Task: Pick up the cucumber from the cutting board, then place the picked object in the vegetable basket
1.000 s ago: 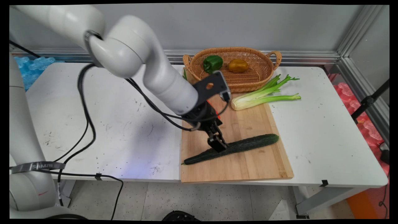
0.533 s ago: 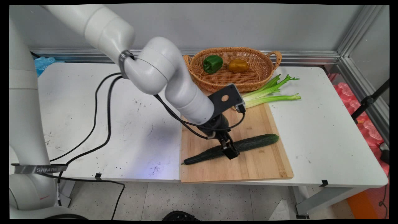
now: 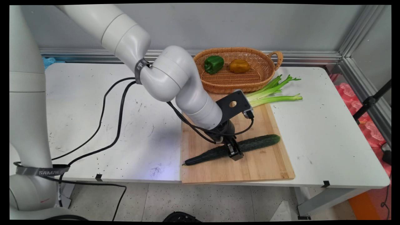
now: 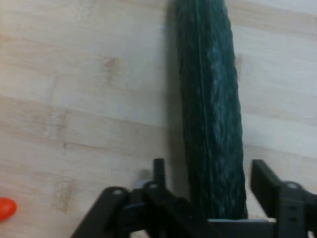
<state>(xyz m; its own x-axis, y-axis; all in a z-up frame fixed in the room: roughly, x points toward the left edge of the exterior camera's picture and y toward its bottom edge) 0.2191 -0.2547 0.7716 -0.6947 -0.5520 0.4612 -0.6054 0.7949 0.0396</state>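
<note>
Gripper (image 4: 208,186) open, fingers either side of cucumber (image 3: 232,149), not yet clamped | cucumber lies diagonally on cutting board (image 3: 250,168), basket (image 3: 218,84) beyond the board | likely firm, smooth-skinned (may roll); mid-length hold looks best balanced

Only readable text: "SAMZHE" on the grey strap (image 3: 40,171) wrapped around the arm's base at lower left; its last letters are squeezed by the curve. A second strap (image 3: 140,67) further up the arm carries lettering too small to read. Nothing legible elsewhere.
</note>
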